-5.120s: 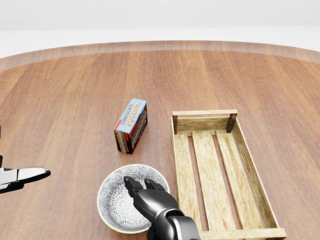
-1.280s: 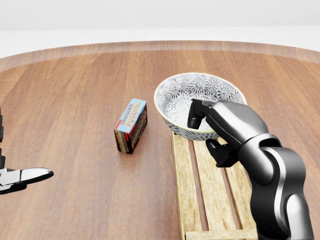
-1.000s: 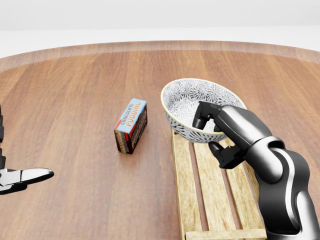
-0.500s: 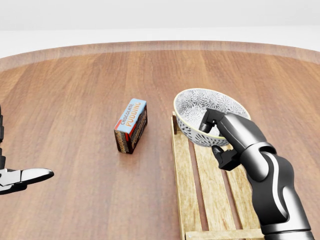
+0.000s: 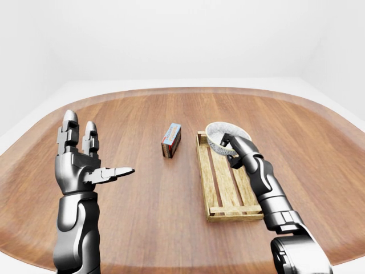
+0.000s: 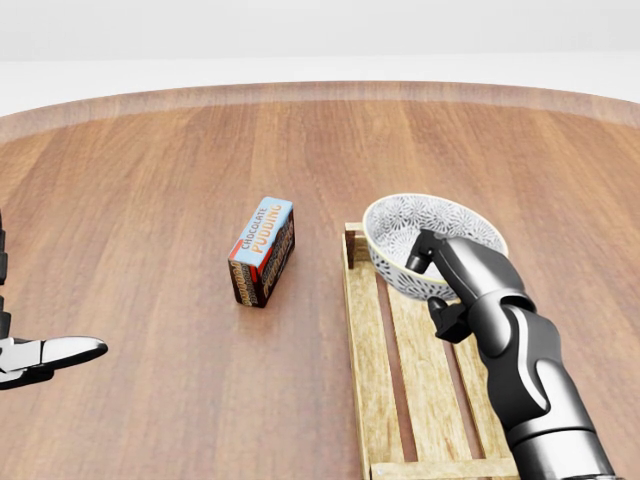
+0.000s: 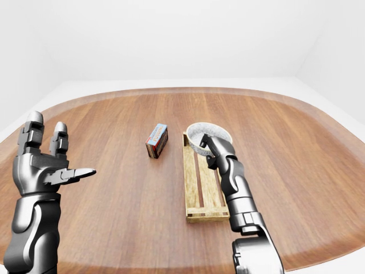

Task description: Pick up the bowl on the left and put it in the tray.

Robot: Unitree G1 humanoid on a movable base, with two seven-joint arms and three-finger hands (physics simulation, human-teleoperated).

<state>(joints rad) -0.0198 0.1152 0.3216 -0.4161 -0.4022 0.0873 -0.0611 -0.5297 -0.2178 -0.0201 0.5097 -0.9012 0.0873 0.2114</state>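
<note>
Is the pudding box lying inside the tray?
No. In the head view the pudding box stands on the table left of the tray, clear of its rail.

In the head view the left hand [image 6: 40, 357] is cut by the left edge, while the bowl [image 6: 425, 237] and right hand [image 6: 455, 285] hide the tray's [image 6: 365, 345] far end on the tabletop [image 6: 150, 200].
</note>
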